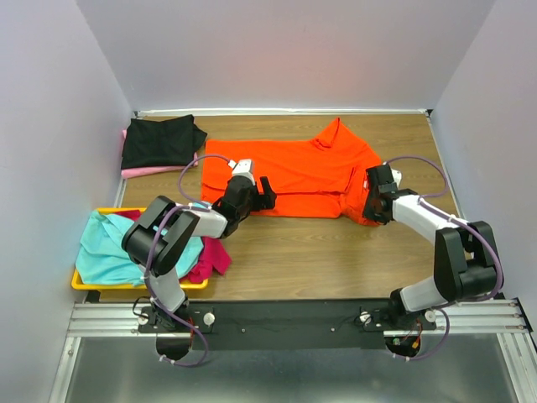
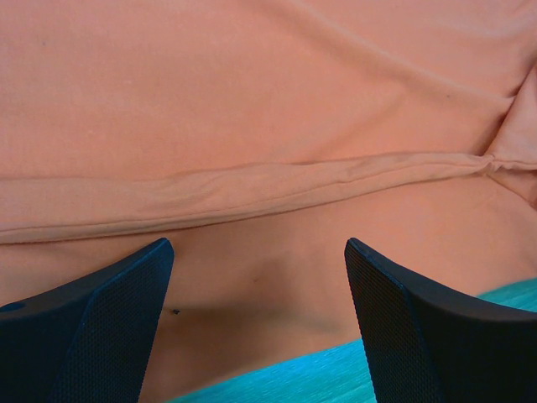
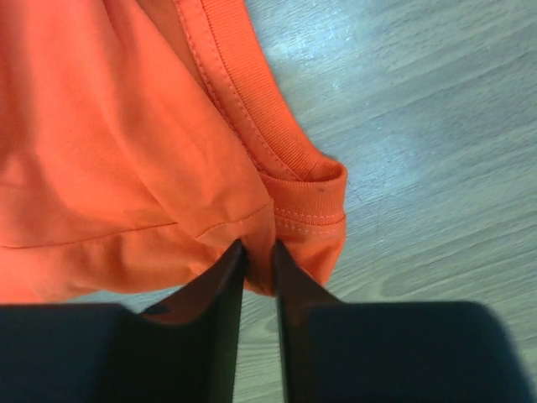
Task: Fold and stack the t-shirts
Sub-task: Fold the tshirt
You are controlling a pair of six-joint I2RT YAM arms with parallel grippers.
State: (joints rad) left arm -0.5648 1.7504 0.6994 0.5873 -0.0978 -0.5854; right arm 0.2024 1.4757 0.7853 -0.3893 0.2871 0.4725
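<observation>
The bright orange t-shirt lies spread on the wooden table, partly folded, its collar end on the right. My left gripper is open and empty over the shirt's near edge. In the left wrist view the orange cloth fills the frame, a folded hem runs across it, and the gripper has wide-apart jaws. My right gripper is shut on the shirt's right end. The right wrist view shows its jaws pinching a fold of orange cloth beside the ribbed collar.
A folded black t-shirt lies on a pale pink one at the back left. A yellow tray at the near left holds a teal t-shirt and a magenta one. Walls enclose the table on three sides.
</observation>
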